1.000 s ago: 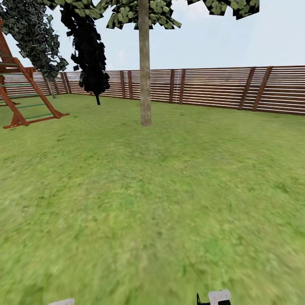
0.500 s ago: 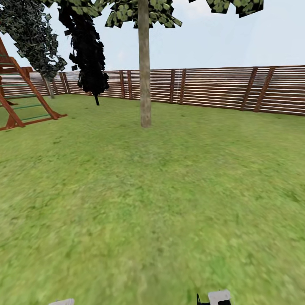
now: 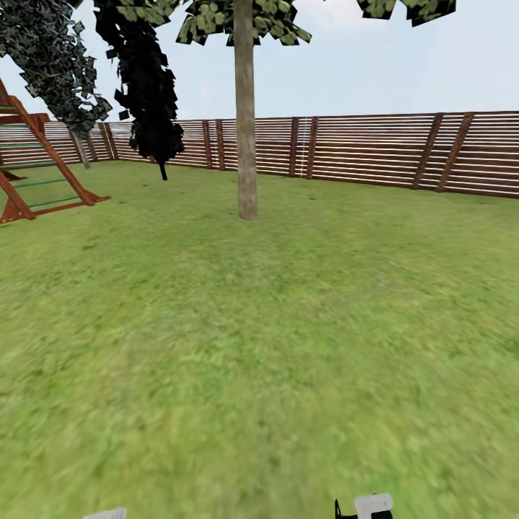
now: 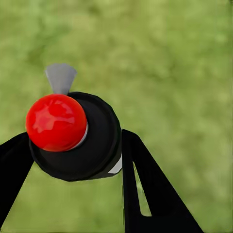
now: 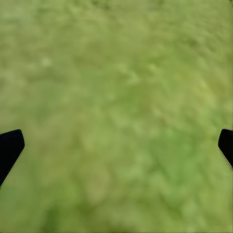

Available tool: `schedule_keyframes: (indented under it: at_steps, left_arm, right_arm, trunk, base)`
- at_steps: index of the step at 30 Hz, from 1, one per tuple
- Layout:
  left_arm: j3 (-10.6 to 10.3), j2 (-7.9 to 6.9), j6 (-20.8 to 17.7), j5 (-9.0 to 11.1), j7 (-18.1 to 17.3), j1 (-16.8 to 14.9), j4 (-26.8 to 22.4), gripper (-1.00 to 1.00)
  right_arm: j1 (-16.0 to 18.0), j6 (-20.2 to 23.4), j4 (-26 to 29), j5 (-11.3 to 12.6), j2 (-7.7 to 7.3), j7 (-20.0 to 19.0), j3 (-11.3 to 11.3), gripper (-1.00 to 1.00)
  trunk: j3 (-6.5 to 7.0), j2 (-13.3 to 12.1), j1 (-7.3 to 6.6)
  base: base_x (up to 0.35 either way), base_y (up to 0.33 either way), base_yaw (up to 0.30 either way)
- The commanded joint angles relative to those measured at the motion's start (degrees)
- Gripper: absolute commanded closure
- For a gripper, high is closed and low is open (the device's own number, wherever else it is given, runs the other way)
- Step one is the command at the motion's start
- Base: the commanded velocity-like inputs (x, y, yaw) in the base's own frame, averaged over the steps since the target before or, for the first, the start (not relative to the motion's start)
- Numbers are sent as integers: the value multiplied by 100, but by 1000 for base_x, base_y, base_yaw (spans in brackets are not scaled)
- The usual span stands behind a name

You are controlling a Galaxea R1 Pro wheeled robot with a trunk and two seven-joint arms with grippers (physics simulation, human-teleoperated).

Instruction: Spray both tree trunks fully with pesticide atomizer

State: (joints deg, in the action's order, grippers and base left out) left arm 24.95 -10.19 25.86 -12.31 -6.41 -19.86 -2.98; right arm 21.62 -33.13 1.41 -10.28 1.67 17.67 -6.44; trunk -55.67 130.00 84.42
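A wide green lawn (image 3: 274, 346) stretches ahead in the head view, bounded by a brown horizontal-slat fence (image 3: 375, 151); one tree trunk (image 3: 246, 122) — straight, mottled tan-grey, bare of low branches — rises from the grass in mid-distance, its flat-leaved crown (image 3: 245, 21) cut off at the frame's top edge; to its left stands a near-black cone-shaped tree (image 3: 148, 94), and a red-brown wooden climbing frame (image 3: 36, 166) sits at the far left. In the left wrist view, the left gripper (image 4: 73, 160) is clamped on the pesticide atomizer (image 4: 92, 145), seen cap-on — a red dot (image 4: 56, 122) on the dark round cap, a grey nozzle (image 4: 60, 77) jutting beyond it; both black fingers (image 4: 145, 189) press its sides, over grass. In the right wrist view, the right gripper (image 5: 116, 145) holds nothing, its fingertips (image 5: 9, 148) spread wide apart above the lawn.
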Motion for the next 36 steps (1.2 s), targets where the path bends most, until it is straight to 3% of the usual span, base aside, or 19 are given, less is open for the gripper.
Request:
schedule_keyframes:
  at_steps: [1,36]
  left_arm:
    - [1,0,-1,1,-1,0,-1,100]
    - [10,-1,-2,1,3,0,-1,100]
  right_arm:
    - [0,0,0,0,0,0,1,-100]
    - [0,0,0,0,0,0,2,-100]
  trunk:
    - [0,0,0]
    - [0,0,0]
  base:
    - [338,0,0]
    - [338,0,0]
